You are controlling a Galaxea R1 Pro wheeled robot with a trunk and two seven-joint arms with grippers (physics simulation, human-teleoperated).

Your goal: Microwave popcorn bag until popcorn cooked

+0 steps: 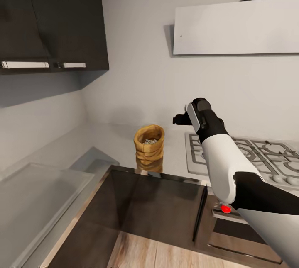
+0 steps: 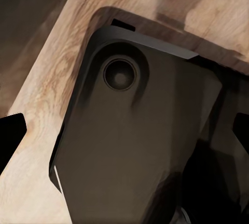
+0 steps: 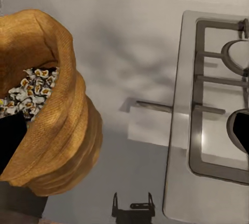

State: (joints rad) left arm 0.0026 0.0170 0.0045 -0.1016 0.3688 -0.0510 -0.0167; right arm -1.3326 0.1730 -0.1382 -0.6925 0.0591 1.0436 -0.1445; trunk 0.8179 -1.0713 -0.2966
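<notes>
On the long smooth grey bench (image 1: 112,141), near the corner where the pale grey walls meet, stands the small mustard-tan cloth-like popcorn bag (image 1: 149,142), upright, with its rolled rim open and a heap of tiny whitish bits of popcorn (image 1: 150,140) showing inside. To one side of it lies the grey gas hob with grates (image 1: 253,158), apart from the bag.

The right arm reaches out above the bench, its dark right pincer (image 1: 181,119) hanging between the bag and the hob, higher than the bag's rim and not touching it. In the right wrist view the bag (image 3: 46,125) sits close under the camera, the popcorn (image 3: 28,91) plainly seen. How wide the jaws stand I cannot tell; they hold nothing. The left wrist view looks down on light wood floor (image 2: 57,73) and a dark part of the robot's own body; I cannot tell the left pincer's state either.

By my judgement the step in hand is the approach to pick up the bag. The next move calls for shifting the pincer sideways over the bag, lowering it, and closing on the rolled rim or wrinkled side without tipping it, lest the popcorn spill.
</notes>
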